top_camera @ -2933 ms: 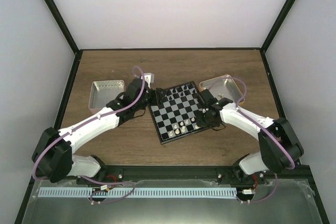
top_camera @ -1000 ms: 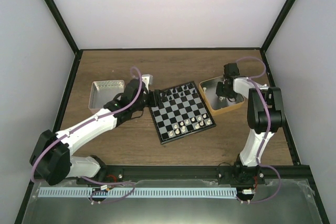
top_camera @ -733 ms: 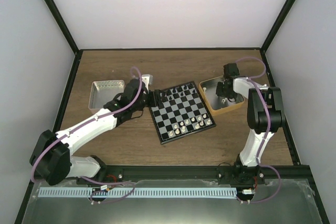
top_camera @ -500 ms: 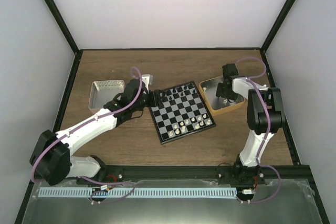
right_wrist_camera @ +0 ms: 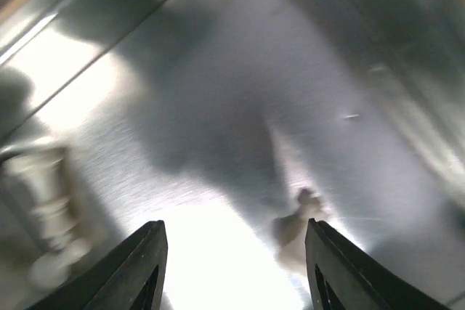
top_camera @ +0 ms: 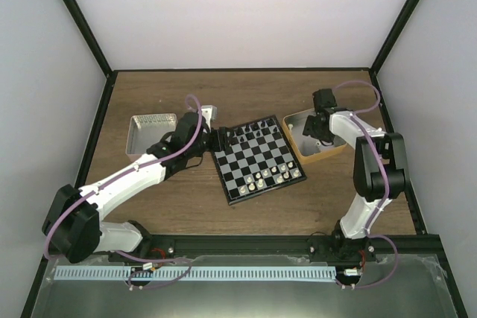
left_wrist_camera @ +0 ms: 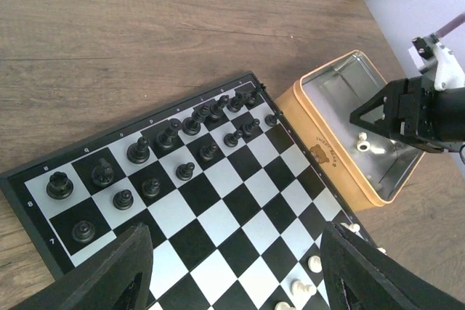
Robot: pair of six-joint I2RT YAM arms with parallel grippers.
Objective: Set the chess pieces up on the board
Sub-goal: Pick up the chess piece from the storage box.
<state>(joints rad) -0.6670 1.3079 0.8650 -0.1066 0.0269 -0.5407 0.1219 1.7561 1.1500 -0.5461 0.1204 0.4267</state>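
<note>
Nearest the arm bases, bare wooden table (top_camera: 246, 214) runs up to the board (top_camera: 257, 160), which lies turned at an angle between the two arms. Its closest rows carry a partial set of cream-white chessmen (top_camera: 270, 177) standing on their squares. The middle squares are bare, and the two farthest rows hold the black chessmen (left_wrist_camera: 167, 136). White coordinate marks run along the black border. An 8 and a 7 can be read beside the two black rows in the left wrist view, while the letters along the adjoining edge are too small to make out.

At the board's left corner is the left gripper (left_wrist_camera: 234, 231), its jaws spread wide with nothing between them.

Just beside the board's right edge sits an orange-tan tin (top_camera: 320, 155) with a shiny metal inside. A small dark emblem (left_wrist_camera: 318, 155) with a line of lettering is printed on its side wall, but the words cannot be read. The right gripper (right_wrist_camera: 234, 226) reaches down into this tin, released, its fingers apart and holding nothing. At least three loose cream-white pieces (left_wrist_camera: 363, 141) rest on the tin floor. In the blurred right wrist view one lies just ahead of the right-hand finger and another is off to the left.

Level with the tin on the far left, well apart from the board, a pale metal tray (top_camera: 153, 133) sits on the table.
</note>
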